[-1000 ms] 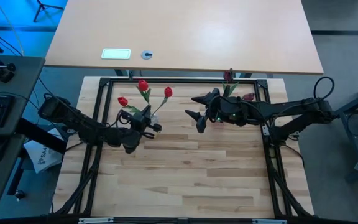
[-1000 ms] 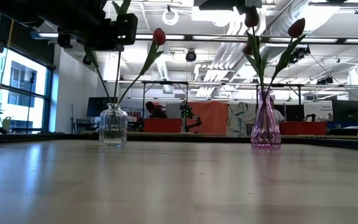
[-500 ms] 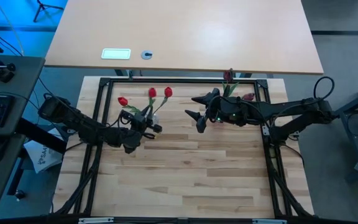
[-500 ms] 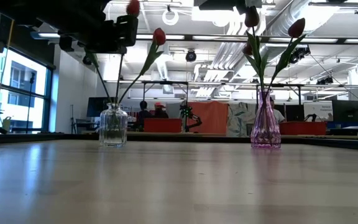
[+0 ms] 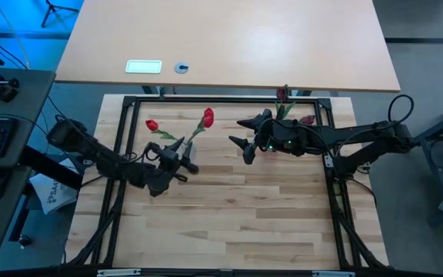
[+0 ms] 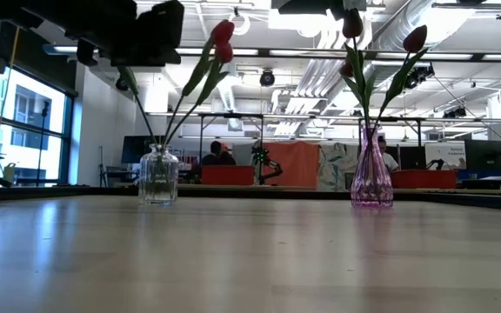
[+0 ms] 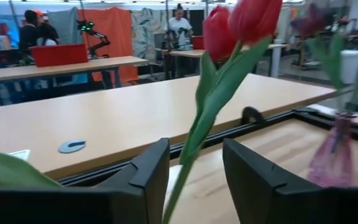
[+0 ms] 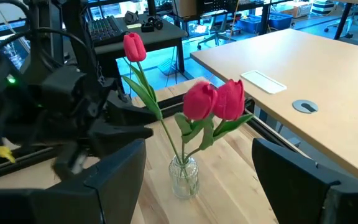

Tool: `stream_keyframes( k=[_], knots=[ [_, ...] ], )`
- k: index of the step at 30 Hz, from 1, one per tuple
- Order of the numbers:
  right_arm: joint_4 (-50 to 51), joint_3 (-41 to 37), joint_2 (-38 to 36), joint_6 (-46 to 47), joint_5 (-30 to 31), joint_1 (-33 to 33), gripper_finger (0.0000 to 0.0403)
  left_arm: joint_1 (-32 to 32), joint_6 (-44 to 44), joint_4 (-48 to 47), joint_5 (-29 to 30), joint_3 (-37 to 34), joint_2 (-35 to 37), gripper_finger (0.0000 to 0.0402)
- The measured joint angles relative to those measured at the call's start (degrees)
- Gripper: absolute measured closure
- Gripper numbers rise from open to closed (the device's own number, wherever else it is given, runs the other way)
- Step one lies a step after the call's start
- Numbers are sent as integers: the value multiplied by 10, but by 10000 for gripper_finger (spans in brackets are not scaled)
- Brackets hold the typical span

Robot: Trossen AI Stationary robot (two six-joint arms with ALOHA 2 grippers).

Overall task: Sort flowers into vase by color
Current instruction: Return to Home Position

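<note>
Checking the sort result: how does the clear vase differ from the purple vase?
The clear glass vase is short and squat; the purple vase is taller, flaring at its base. The clear vase holds red tulips; the purple one holds dark maroon tulips. Both stand upright on the wooden table.

Three red tulips [image 8: 199,101] stand in the small clear glass vase [image 8: 184,176] at the table's far left. Their green stems fan out: one head leans well away and two sit close together. The maroon tulips [image 6: 415,38] stand in the slim purple vase [image 6: 371,174] at the far right, two heads plainly showing and leaning apart.
</note>
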State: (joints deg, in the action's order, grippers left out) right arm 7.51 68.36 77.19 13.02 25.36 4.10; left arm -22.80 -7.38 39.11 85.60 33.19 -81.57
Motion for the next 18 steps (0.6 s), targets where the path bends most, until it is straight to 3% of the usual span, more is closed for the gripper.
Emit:
stream_keyframes(
  k=[7,12,15,18],
  knots=[
    [0,0,0,0,0,0,114,-47,-1,3,-3,0,55,244],
    [0,0,-2,-29,0,0,114,-71,0,4,-47,0,124,239],
    [3,3,-13,-30,0,0,114,-73,0,5,-120,0,175,238],
    [10,10,-33,-35,0,0,116,-58,-3,9,-275,0,227,239]
  ],
)
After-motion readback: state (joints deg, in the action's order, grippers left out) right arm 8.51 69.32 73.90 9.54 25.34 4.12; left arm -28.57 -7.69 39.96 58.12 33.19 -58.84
